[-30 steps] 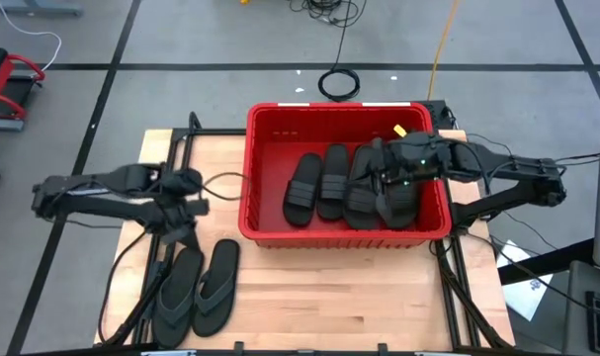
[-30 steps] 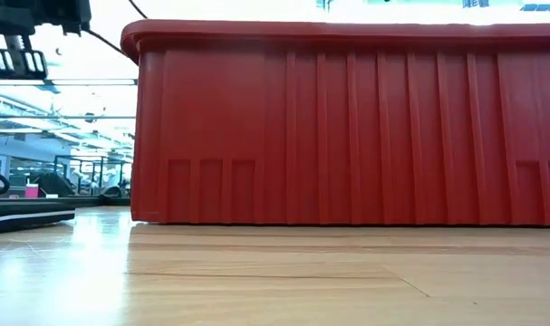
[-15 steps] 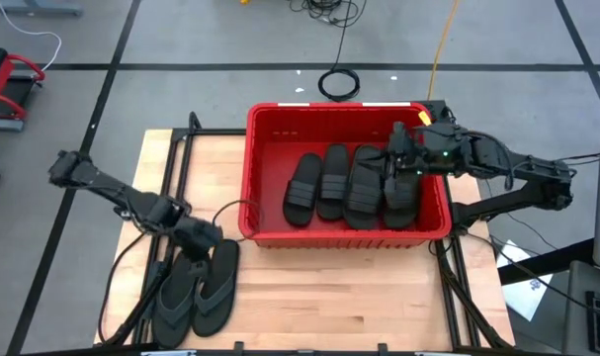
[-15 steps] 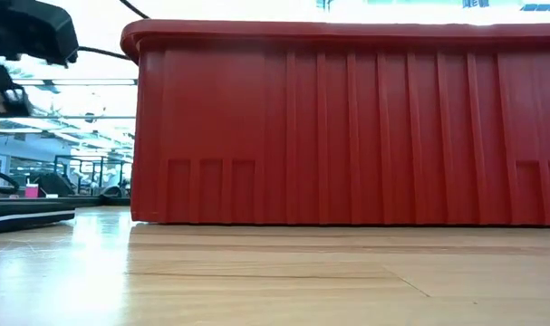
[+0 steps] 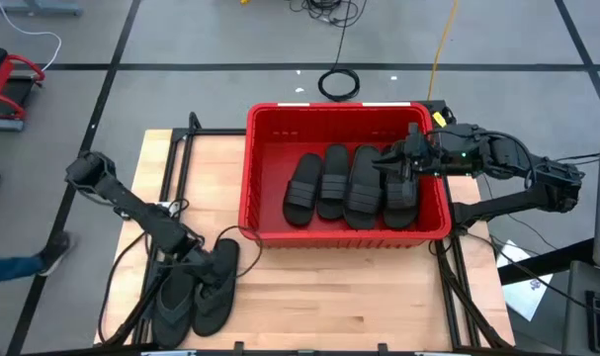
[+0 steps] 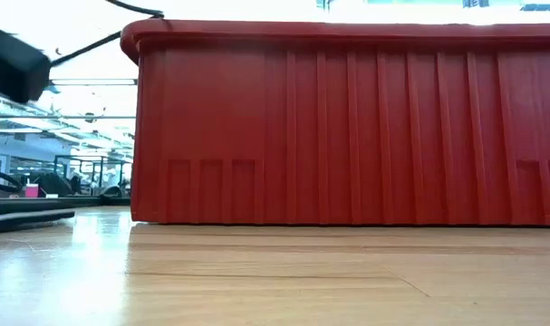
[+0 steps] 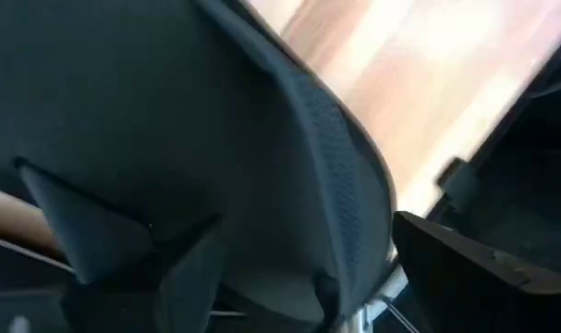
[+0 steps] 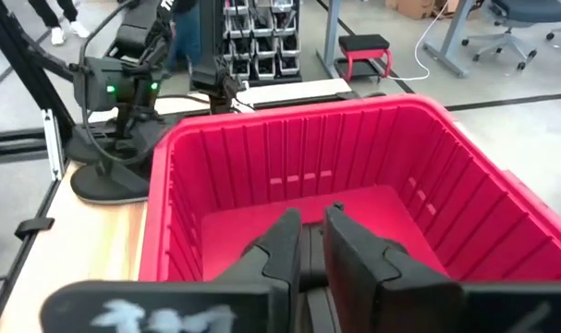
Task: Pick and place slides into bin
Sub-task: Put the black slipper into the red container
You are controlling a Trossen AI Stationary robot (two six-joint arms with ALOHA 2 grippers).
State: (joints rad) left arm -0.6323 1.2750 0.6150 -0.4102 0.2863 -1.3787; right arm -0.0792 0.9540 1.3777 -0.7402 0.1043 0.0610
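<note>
The surface is light wood with a black frame around it. It stands on a grey floor marked with dark lines. A coil of black cable lies on the floor behind the surface, and a yellow cord runs near it. A red and black thing sits on the floor far to the left. At the left edge of the high view you can see a person's leg and shoe.

The big red bin sits toward the back of the surface. Four black slides lie side by side in it. Two dark grey flip-flops lie on the wood in front of the bin, to the left, next to each other.

The left claw is down low on the flip-flops. Its own camera is right up against dark rubber, and you cannot tell if its fingers are apart or together.

The right claw hangs over the right side of the bin, above the slides. In the right wrist view its fingers are close together with nothing between them.

From the low view, the red ribbed wall of the bin fills most of the picture. A flip-flop lies flat at the left. Behind is a bright room with racks and shelves
</note>
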